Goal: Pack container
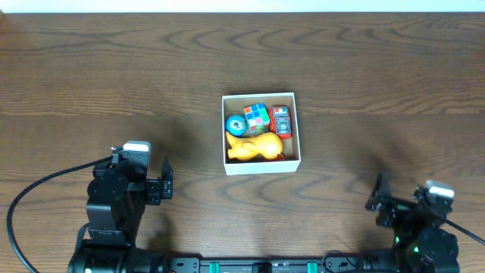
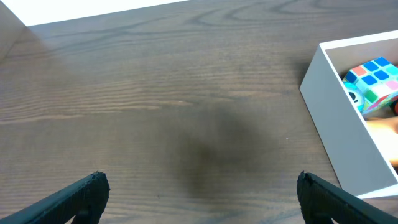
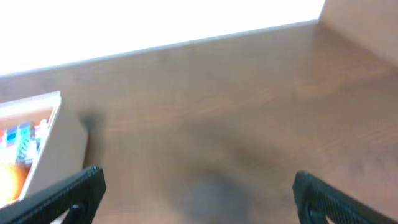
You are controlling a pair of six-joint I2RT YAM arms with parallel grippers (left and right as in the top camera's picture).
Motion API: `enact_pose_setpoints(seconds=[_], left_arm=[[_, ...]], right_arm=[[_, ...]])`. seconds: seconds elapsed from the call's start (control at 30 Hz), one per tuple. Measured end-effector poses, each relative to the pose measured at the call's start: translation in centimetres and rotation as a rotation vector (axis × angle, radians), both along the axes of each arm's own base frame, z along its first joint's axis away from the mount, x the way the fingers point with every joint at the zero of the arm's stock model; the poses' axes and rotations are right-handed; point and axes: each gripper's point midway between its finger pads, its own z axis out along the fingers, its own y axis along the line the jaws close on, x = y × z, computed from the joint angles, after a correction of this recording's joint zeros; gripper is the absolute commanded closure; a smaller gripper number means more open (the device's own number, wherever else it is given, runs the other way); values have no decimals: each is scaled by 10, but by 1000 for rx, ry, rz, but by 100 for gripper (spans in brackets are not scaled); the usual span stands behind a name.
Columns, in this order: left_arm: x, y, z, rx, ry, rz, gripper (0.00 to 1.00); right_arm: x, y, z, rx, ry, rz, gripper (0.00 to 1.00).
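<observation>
Left tool point(image 1: 167, 180) and right tool point(image 1: 376, 193) open, empty, left parked, right still moving near worktop point(image 1: 76, 76) front corners, well apart from box point(image 1: 261, 165); toys point(image 1: 254, 146) inside, packing probably finished.

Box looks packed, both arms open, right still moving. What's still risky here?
1. Toys crowd the container; the yellow toy lies tight beside the cube, so another item may ride above the rim.
2. The container sits loose on the table; a careless pass by the left gripper might shove it.
</observation>
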Motion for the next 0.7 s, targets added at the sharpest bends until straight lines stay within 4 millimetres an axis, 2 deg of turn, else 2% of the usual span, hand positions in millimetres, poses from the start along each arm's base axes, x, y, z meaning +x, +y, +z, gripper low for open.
enact_pose_setpoints(seconds=[0.13,0.23,0.3,0.37,0.5,0.7], left_arm=[[0,0,0,0,2,0,2],[0,0,-1,0,2,0,2],[0,0,-1,0,1,0,2],[0,0,-1,0,2,0,2],[0,0,-1,0,2,0,2],[0,0,-1,0,2,0,2]], right_arm=[[30,3,13,-20,-176,11,1],[44,5,21,-36,-302,14,1],[50,5,18,-48,-356,14,1],[56,6,3,-57,-359,17,1],[61,11,-42,-94,-229,54,1],[61,20,-45,-117,-215,117,1]])
